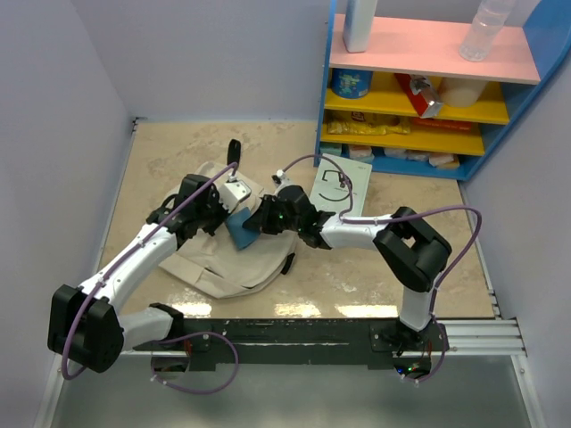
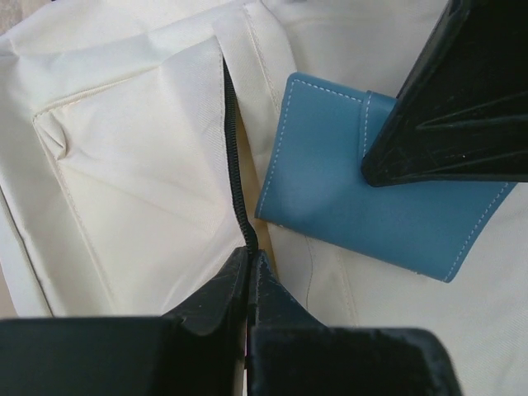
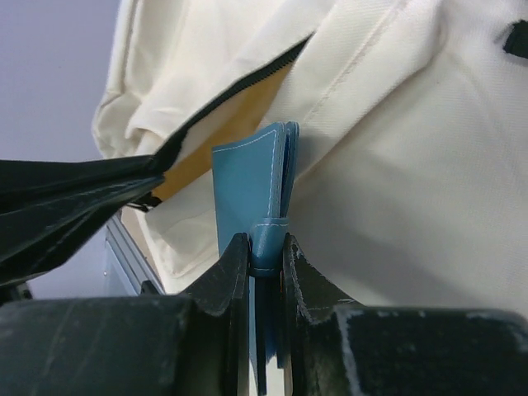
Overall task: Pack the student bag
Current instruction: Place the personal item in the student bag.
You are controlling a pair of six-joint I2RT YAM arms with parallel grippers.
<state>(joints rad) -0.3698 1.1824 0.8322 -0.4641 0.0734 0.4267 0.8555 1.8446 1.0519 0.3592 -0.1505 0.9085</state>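
The beige student bag (image 1: 219, 263) lies flat on the table's left half, black zipper trim (image 2: 233, 157) along its opening. My left gripper (image 1: 217, 207) is shut on the bag's zipper edge (image 2: 248, 247) and holds the opening up. My right gripper (image 1: 259, 221) is shut on a blue leather notebook (image 3: 252, 186), gripping its strap loop, and holds it on edge at the bag's opening. The notebook (image 2: 363, 198) shows blue with white stitching against the bag fabric in the left wrist view. The bag's yellowish inside (image 3: 223, 132) shows through the gap.
A white sheet or flat book (image 1: 343, 183) lies right of the bag at the back. A blue shelf unit (image 1: 428, 89) with pink and yellow shelves, holding bottles and boxes, stands at the back right. Grey walls close in on the left and back.
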